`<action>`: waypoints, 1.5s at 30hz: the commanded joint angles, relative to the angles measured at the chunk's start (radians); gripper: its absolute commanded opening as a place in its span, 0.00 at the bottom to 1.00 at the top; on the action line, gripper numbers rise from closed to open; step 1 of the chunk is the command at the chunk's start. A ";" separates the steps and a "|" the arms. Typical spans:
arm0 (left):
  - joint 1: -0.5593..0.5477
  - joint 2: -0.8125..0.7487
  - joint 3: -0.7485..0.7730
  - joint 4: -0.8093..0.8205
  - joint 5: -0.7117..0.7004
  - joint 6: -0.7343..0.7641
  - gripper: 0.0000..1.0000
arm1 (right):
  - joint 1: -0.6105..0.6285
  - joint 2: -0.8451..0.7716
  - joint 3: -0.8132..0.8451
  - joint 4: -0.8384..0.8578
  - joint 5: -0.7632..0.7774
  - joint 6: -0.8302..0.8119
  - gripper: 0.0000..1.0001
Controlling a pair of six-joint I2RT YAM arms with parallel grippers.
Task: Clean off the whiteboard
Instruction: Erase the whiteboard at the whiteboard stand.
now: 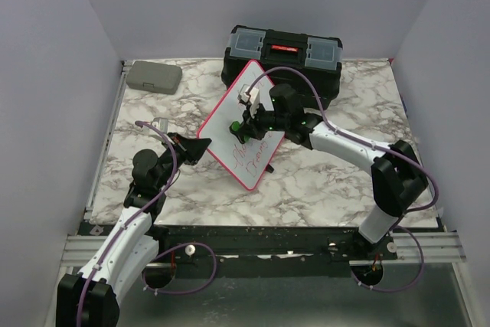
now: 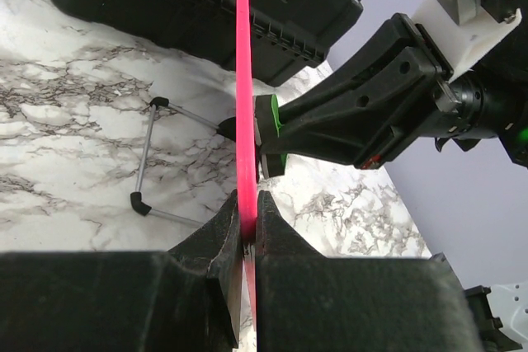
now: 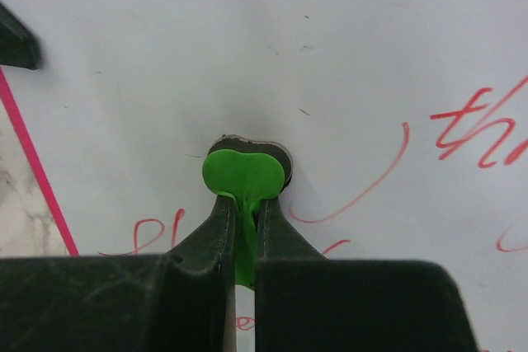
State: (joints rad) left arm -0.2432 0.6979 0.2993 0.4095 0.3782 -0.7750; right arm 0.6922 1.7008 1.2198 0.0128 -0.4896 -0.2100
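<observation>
The whiteboard (image 1: 223,122), white with a red-pink frame, stands tilted up off the marble table, with red handwriting (image 1: 256,156) on its lower part. My left gripper (image 1: 197,145) is shut on the board's left corner. In the left wrist view the frame (image 2: 244,80) runs edge-on between that gripper's (image 2: 250,204) closed jaws. My right gripper (image 1: 243,126) is shut on a green eraser (image 3: 243,172), whose dark pad is pressed flat against the board face (image 3: 247,39). Red writing (image 3: 478,121) shows right of the eraser and below it.
A black toolbox (image 1: 283,51) stands behind the board at the back of the table. A small grey case (image 1: 154,76) lies at the back left. A wire stand with black feet (image 2: 153,154) lies on the marble table (image 1: 321,181) behind the board.
</observation>
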 commanded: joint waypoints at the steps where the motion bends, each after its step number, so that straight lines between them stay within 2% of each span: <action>1: -0.022 0.003 0.028 0.056 0.090 0.010 0.00 | 0.053 0.018 0.046 -0.023 -0.054 0.052 0.01; 8: -0.022 0.008 0.037 0.045 0.090 0.014 0.00 | 0.044 0.097 0.210 -0.062 0.167 0.129 0.01; 15: -0.022 -0.004 0.036 0.031 0.092 0.023 0.00 | -0.016 0.122 0.157 -0.076 0.240 0.109 0.01; 20: -0.022 -0.002 0.039 0.029 0.091 0.026 0.00 | -0.038 0.088 0.077 -0.103 0.215 0.041 0.01; 27: -0.022 0.017 0.041 0.047 0.095 0.020 0.00 | -0.019 0.018 -0.004 -0.144 -0.058 -0.067 0.01; 32: -0.022 0.016 0.047 0.046 0.094 0.017 0.00 | 0.007 -0.005 0.011 -0.153 -0.116 -0.076 0.01; 35: -0.022 0.012 0.049 0.036 0.094 0.020 0.00 | 0.007 -0.007 0.007 -0.167 -0.104 -0.081 0.01; 39: -0.022 0.014 0.049 0.037 0.094 0.021 0.00 | 0.003 0.014 -0.005 -0.187 0.058 -0.104 0.01; 45: -0.022 0.004 0.043 0.032 0.095 0.023 0.00 | -0.087 0.060 0.024 -0.182 0.138 -0.063 0.01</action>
State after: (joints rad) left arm -0.2436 0.7094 0.3077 0.4126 0.3824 -0.7692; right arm 0.6617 1.7054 1.2423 -0.1032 -0.4873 -0.2813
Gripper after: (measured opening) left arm 0.040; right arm 0.058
